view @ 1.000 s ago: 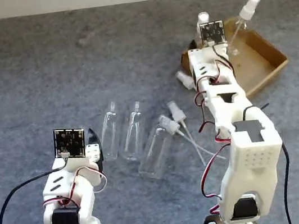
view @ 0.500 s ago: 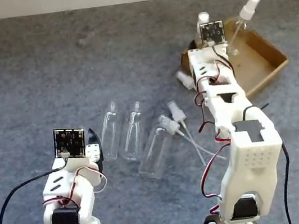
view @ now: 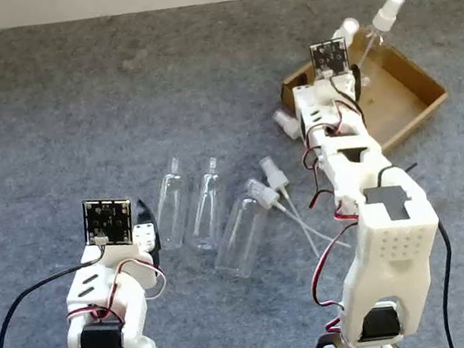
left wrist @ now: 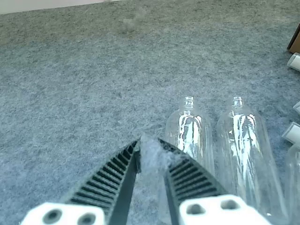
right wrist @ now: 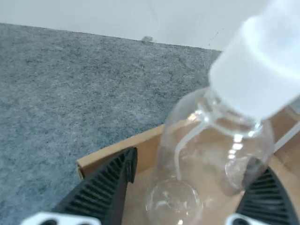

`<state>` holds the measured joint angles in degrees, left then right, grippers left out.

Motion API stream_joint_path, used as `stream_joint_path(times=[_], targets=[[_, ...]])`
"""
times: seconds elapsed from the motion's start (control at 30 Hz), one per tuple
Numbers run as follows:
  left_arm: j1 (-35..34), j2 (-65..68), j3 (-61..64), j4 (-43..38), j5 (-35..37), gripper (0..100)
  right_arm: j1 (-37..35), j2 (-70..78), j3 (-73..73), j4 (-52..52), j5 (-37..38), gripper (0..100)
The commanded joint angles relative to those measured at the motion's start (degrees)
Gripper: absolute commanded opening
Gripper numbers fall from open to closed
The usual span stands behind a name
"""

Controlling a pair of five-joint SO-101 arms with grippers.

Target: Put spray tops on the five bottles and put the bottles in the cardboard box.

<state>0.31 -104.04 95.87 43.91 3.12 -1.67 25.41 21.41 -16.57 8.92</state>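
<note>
- Three uncapped bottles (view: 206, 203) lie side by side on the grey carpet (view: 47, 124), with loose spray tops (view: 274, 174) just beside them. The left gripper (left wrist: 149, 142) sits near them, its jaws slightly parted and empty.
- A capped bottle (right wrist: 220, 131) tilts between the widely spread jaws of the right gripper (right wrist: 199, 164) (a gap shows on one side).
- It rests in the cardboard box (view: 416, 83), where a second capped bottle (view: 375, 28) leans.

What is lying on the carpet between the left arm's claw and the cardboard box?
In the high view, three uncapped bottles lie side by side beside the left gripper, then loose spray tops nearer the cardboard box.
</note>
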Motion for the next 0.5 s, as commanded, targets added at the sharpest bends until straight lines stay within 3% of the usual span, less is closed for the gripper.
stream_joint_path(times=[0.0,0.47], targets=[[-0.6,-0.5,1.2,-0.1,0.1,1,0.0,-8.0,-0.7,8.1,0.4,31.8],[-0.6,-0.5,1.2,-0.1,0.1,1,2.3,-21.8,-0.4,20.8,0.4,31.8]])
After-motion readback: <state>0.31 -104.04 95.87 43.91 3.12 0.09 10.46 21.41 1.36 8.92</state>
